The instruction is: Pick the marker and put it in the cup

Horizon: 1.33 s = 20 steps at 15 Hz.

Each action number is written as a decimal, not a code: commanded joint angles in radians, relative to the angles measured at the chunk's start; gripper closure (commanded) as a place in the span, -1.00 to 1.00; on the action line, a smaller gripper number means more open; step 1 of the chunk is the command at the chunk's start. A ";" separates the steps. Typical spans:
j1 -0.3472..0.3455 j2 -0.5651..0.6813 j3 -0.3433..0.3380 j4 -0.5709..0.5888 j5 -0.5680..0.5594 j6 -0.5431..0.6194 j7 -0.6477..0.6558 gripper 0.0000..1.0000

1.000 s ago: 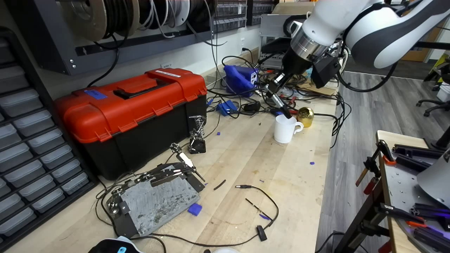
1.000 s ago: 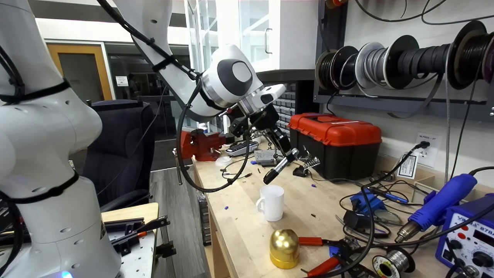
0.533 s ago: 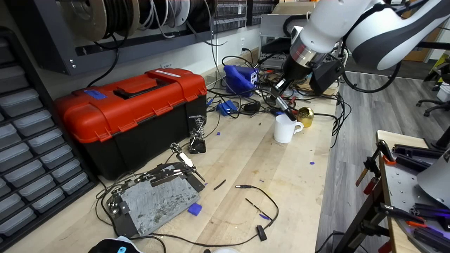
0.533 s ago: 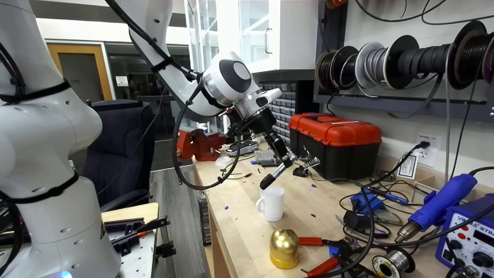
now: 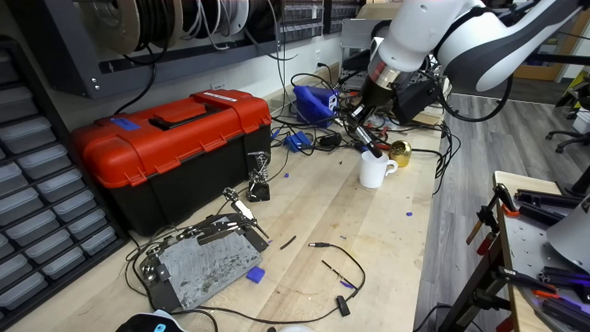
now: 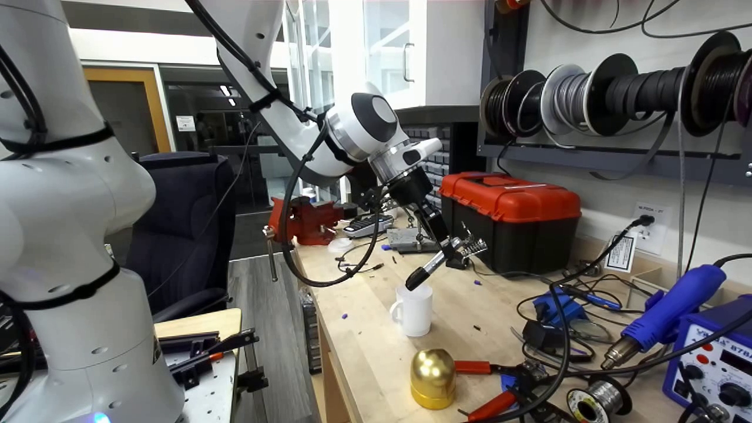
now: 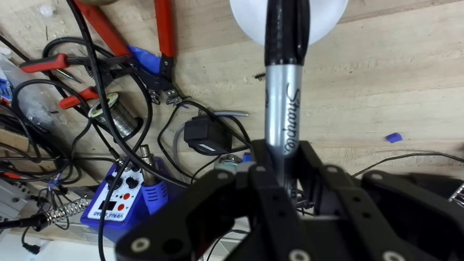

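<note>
My gripper is shut on the marker, its fingers on either side of the rear of the barrel, as the wrist view shows. The marker has a silver-grey barrel and a black cap. It tilts, cap end down, in both exterior views. The white cup stands upright on the wooden bench, with its handle at one side. The cap end overlaps the cup's opening in both exterior views. I cannot tell whether the tip is inside or just above the rim. The wrist view shows part of the cup behind the cap.
A gold container stands near the cup, with red-handled pliers beside it. Tangled cables and a blue soldering station lie toward the wall. A red and black toolbox stands against the wall. The bench edge runs beyond the cup.
The gripper and marker have lowered a little toward the cup. In the last half second they have shifted toward the toolbox side. The cup has not moved.
</note>
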 commanded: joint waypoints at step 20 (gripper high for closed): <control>0.017 0.103 0.003 0.039 -0.040 -0.048 0.070 -0.30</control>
